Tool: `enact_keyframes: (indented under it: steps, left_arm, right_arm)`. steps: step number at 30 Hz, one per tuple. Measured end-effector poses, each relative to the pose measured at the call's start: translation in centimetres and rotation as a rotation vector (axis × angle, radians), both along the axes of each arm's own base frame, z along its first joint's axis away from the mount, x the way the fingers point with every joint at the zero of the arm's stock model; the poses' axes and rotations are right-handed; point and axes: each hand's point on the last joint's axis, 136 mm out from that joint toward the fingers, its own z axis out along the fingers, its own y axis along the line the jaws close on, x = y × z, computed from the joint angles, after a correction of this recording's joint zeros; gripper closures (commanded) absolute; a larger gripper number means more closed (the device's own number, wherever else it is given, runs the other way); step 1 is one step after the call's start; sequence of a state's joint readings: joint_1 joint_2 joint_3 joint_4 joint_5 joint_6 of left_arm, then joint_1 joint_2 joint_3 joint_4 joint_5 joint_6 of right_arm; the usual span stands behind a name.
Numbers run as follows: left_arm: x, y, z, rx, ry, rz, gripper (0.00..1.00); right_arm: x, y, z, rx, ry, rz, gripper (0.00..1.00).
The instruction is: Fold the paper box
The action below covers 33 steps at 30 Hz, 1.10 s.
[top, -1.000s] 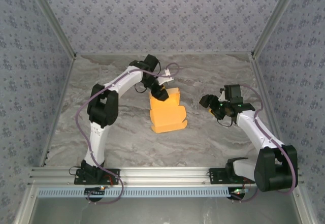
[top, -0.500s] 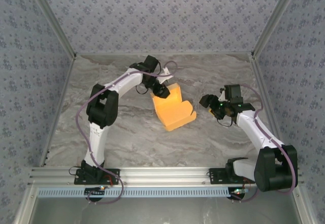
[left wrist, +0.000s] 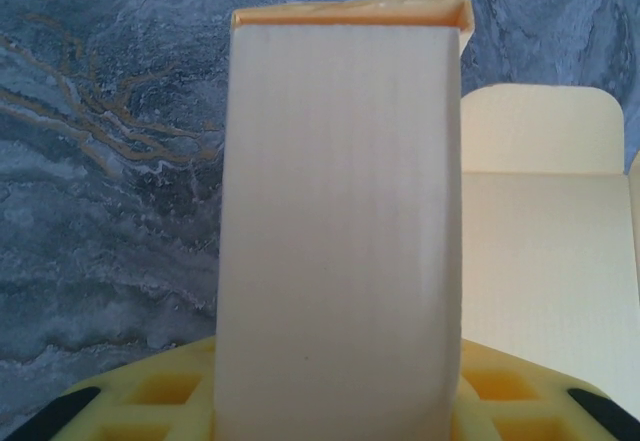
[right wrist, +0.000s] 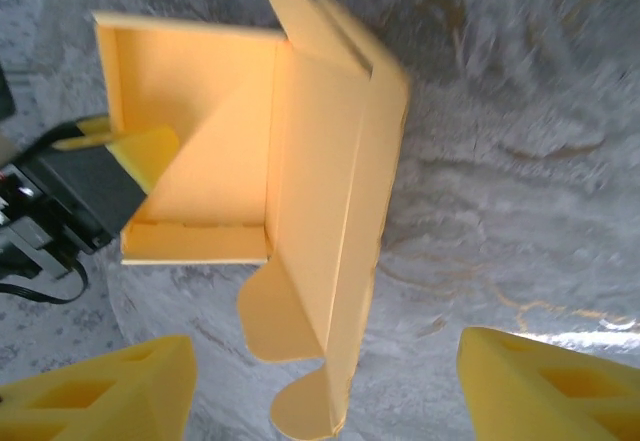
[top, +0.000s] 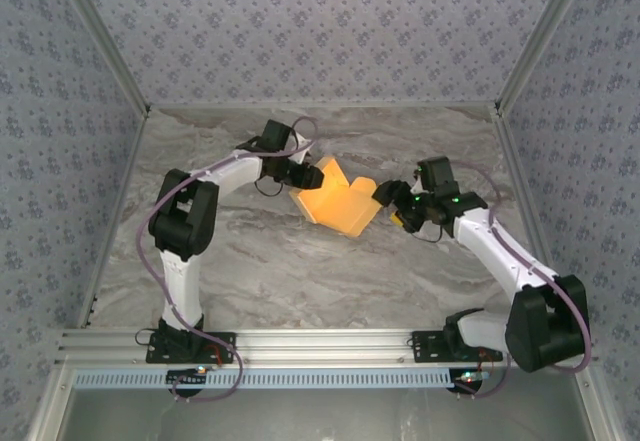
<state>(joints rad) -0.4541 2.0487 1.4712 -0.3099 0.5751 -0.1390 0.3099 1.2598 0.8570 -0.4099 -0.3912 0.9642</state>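
The paper box (top: 337, 205) is tan-yellow and partly folded, an open tray with a raised lid panel, at the table's middle. My left gripper (top: 301, 174) is shut on the box's left wall. In the left wrist view that pale wall (left wrist: 340, 211) stands upright between my left gripper's (left wrist: 338, 386) yellow fingers (left wrist: 150, 401). My right gripper (top: 386, 197) stands open just right of the box. In the right wrist view the box's lid panel (right wrist: 330, 191) and rounded tabs (right wrist: 285, 316) reach down between my right gripper's (right wrist: 328, 351) spread fingers (right wrist: 110, 391), touching neither.
The grey marbled table (top: 250, 261) lies inside patterned walls with aluminium posts (top: 100, 221) at the sides and a rail (top: 320, 341) at the near edge. Both arms lean in toward the middle. Bare table spreads in front of the box.
My left gripper closed on the box's wall and swung the box round, away from the near edge and to the right. The right arm moved left, up to the box's right side.
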Motion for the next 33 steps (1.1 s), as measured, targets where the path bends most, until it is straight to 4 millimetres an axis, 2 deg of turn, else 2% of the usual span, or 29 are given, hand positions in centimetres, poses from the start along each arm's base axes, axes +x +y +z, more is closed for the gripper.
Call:
enact_keyframes:
  steps: [4, 8, 11, 14, 16, 18, 21, 22, 25, 27, 29, 31, 33]
  left_arm:
    - [0.1, 0.1, -0.1, -0.018, 0.007, 0.036, 0.67]
    - [-0.1, 0.3, 0.1, -0.030, 0.008, 0.065, 0.63]
    - [-0.3, 0.4, 0.1, -0.044, 0.012, 0.087, 0.56]
    - [-0.7, 0.6, 0.1, -0.063, 0.021, 0.113, 0.44]
    - [-1.2, 0.9, 0.2, -0.081, 0.031, 0.137, 0.32]
    - [-1.8, 1.1, 0.8, -0.099, 0.036, 0.155, 0.26]
    - [-2.1, 1.4, 3.0, -0.144, 0.013, 0.182, 0.12]
    - [-2.1, 1.6, 4.0, -0.162, 0.002, 0.190, 0.02]
    - [-2.0, 2.5, 7.8, -0.228, -0.060, 0.220, 0.01]
    - [-1.9, 3.8, 10.5, -0.269, -0.106, 0.254, 0.01]
    - [-1.6, 5.2, 12.4, -0.288, -0.150, 0.296, 0.01]
    - [-1.4, 6.7, 13.7, -0.292, -0.195, 0.341, 0.01]
    - [-1.1, 8.1, 13.7, -0.288, -0.218, 0.384, 0.01]
  right_arm:
    - [-0.3, 1.7, -2.0, -0.003, 0.069, 0.004, 0.39]
    - [0.1, 2.4, -4.1, -0.026, 0.115, 0.002, 0.64]
    - [0.5, 2.2, -4.9, -0.061, 0.125, 0.003, 0.77]
    - [1.5, 2.0, -4.4, -0.108, 0.101, 0.023, 0.87]
    - [2.3, 2.0, -3.4, -0.142, 0.070, 0.050, 0.88]
    - [3.1, 2.0, -2.4, -0.181, 0.036, 0.090, 0.88]
    - [3.8, 1.9, -0.8, -0.252, -0.017, 0.175, 0.89]
    - [4.1, 1.9, -0.3, -0.279, -0.037, 0.211, 0.89]
    - [4.4, 1.7, 0.9, -0.358, -0.096, 0.316, 0.89]
    - [4.4, 1.3, 1.4, -0.417, -0.134, 0.393, 0.90]
    - [4.2, 1.0, 1.7, -0.480, -0.169, 0.473, 0.91]
    - [4.1, 0.6, 2.0, -0.546, -0.205, 0.554, 0.91]
    - [4.0, 0.8, 2.5, -0.622, -0.266, 0.661, 0.91]
